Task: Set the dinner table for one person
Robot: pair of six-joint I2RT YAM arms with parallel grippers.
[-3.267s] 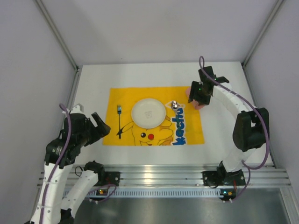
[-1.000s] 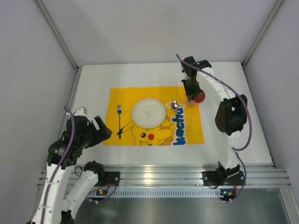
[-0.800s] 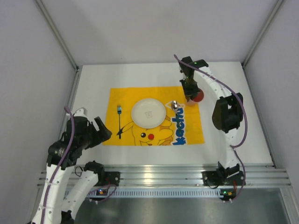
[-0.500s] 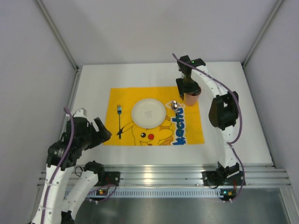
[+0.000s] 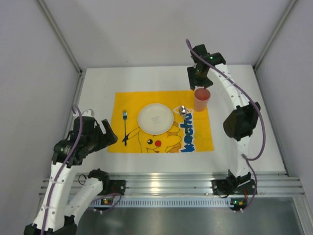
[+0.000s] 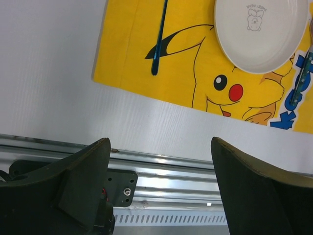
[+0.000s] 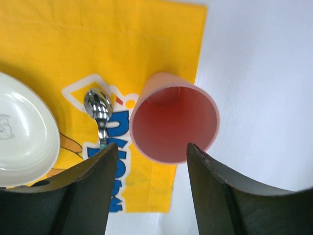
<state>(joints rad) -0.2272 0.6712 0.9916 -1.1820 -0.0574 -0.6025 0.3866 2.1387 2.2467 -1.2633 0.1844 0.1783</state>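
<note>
Noted, right pincer (image 7: 152, 146): jaws apart, clear of the pink cup (image 7: 173, 125) standing upright just below it on the yellow mat (image 5: 132, 100) corner, spoon (image 7: 99, 110) alongside, seemingly as the diner's drink. Noted, left pincer (image 6: 160, 142): apart, idle above the counter (image 5: 98, 88).

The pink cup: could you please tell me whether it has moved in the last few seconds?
Yes. The pink cup has shifted left, toward the spoon, and now stands upright at the far right corner of the yellow mat.
</note>
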